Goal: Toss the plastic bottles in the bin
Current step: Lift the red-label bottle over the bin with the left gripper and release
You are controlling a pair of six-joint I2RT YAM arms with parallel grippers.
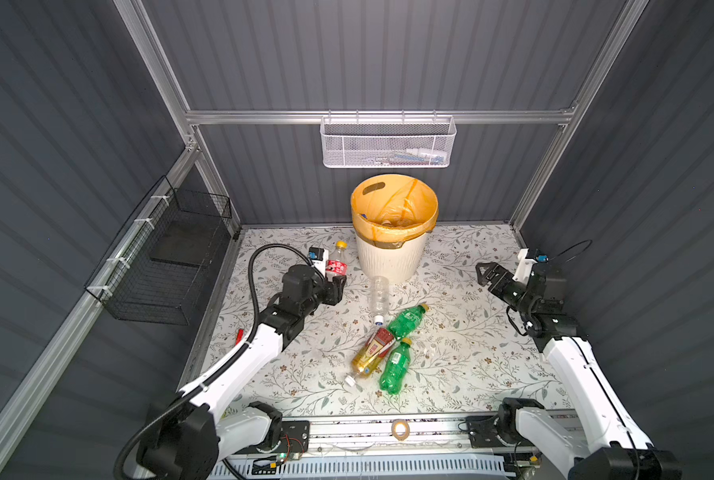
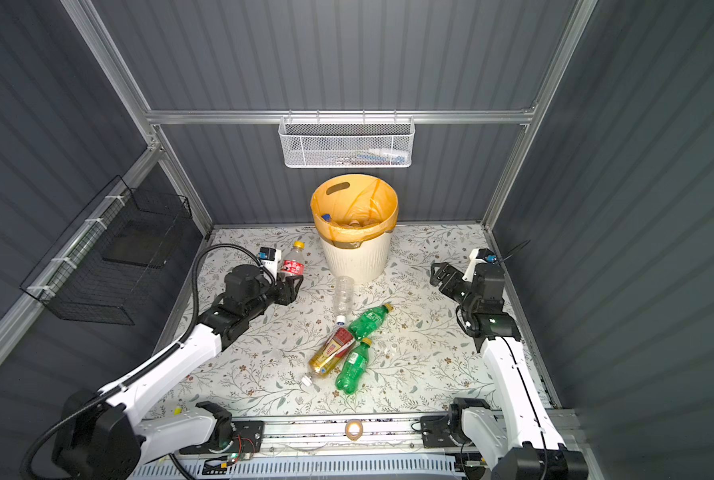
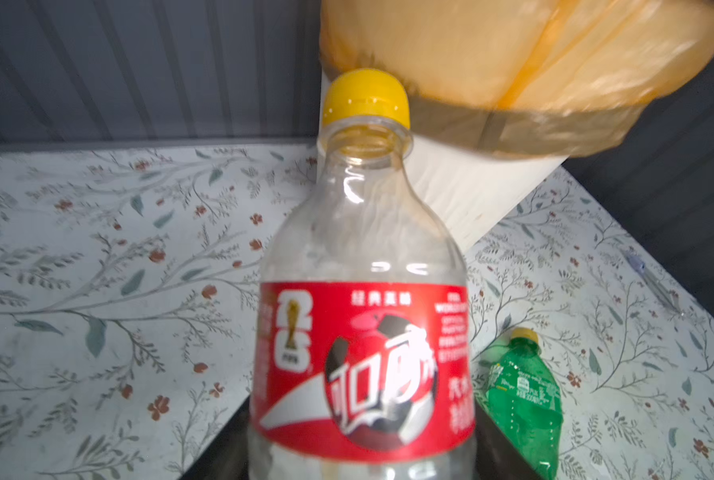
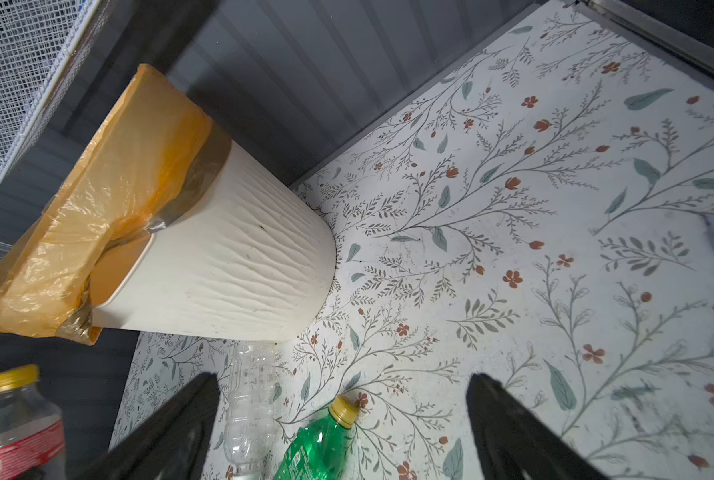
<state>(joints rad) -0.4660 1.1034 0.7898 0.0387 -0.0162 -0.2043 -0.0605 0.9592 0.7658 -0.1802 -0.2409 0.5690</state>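
Grey ribbed walls close in a floral-patterned surface (image 1: 471, 365), and the bin (image 1: 388, 259) stands at the middle of its far edge. Just left of the bin, near that far edge, the left gripper (image 1: 337, 284) has its fingers clamped on the lower body of the red-labelled bottle (image 1: 336, 266). This bottle is clear with a yellow cap, is held roughly upright, and its cap sits below the bin's bagged rim. The right gripper (image 1: 480, 275) hovers near the right edge with its fingers wide apart, holding nothing.

The step in hand looks like the carry to the bin: the grip is made, the drop not yet. The next move calls for raising the bottle clear of the rim, bringing it over the opening, then parting the fingers.

Five bottles are outside the bin. One is held, and four lie in the middle of the surface:
- one clear bottle (image 1: 379, 297), its base close to the bin's foot
- two green, the upper green bottle (image 1: 407, 321) and the lower green bottle (image 1: 395, 368)
- one amber bottle (image 1: 370, 353)

More lie inside the bin, too hidden to count.
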